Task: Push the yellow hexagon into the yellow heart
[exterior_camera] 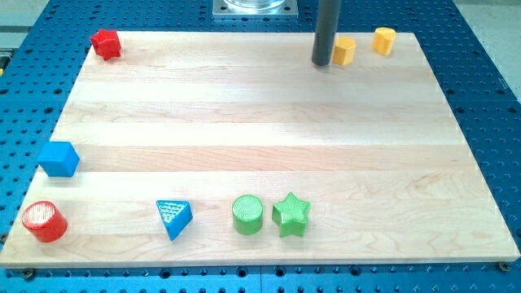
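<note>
My tip (322,62) rests on the wooden board (260,122) near the view's top, right of centre. The yellow hexagon (344,50) lies just to the right of the tip, very close to it or touching it; I cannot tell which. The other yellow block, which seems to be the yellow heart (384,40), lies a short way further right and slightly higher, near the board's top edge. A small gap separates the two yellow blocks.
A red block (106,43) sits at the board's top left corner. A blue cube (59,158) is at the left edge. Along the bottom lie a red cylinder (43,221), a blue triangle (174,218), a green cylinder (247,214) and a green star (291,215).
</note>
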